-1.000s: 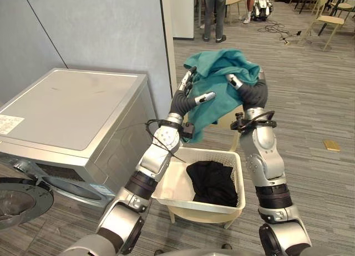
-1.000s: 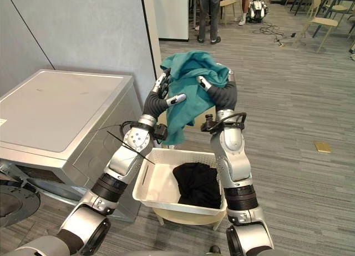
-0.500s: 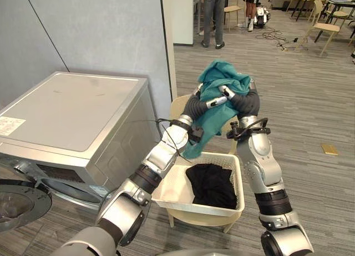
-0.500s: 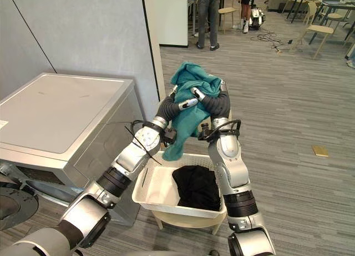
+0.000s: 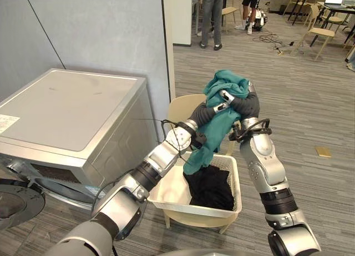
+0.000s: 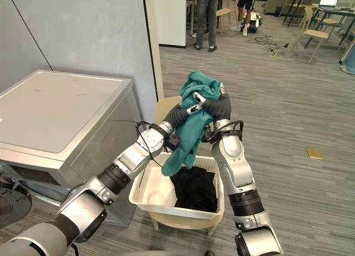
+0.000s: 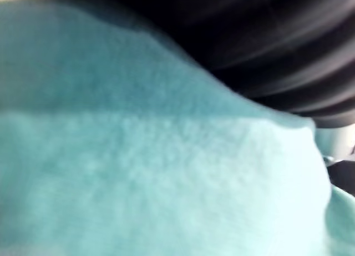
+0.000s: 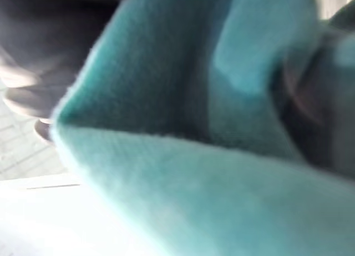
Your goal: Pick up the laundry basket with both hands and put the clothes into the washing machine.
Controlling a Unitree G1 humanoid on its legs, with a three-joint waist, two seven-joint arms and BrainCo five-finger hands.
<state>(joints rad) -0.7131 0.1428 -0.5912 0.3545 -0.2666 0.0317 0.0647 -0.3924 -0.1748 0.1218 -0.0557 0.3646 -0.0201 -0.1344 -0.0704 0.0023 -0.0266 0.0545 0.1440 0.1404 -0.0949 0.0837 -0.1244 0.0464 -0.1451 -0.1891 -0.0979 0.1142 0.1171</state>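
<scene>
Two-handed hold on a bunched teal fleece cloth (image 5: 219, 128), left hand (image 5: 218, 107) thumb pinching it and right hand (image 5: 242, 102) fingers curled over it, above a white slotted plastic laundry basket (image 5: 194, 207) holding a black garment (image 5: 211, 186) on a beige chair (image 5: 183, 107). Beside it a silver washing machine (image 5: 72, 111), white label (image 5: 10, 124) on top unreadable; grey plank floor (image 5: 310, 100), grey wall panel (image 5: 94, 28).

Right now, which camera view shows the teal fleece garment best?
The left eye view: the whole teal fleece garment hangs bunched between the left hand and right hand above the white plastic laundry basket. The right eye view matches it. Both wrist views give a close patch of its fabric.
</scene>
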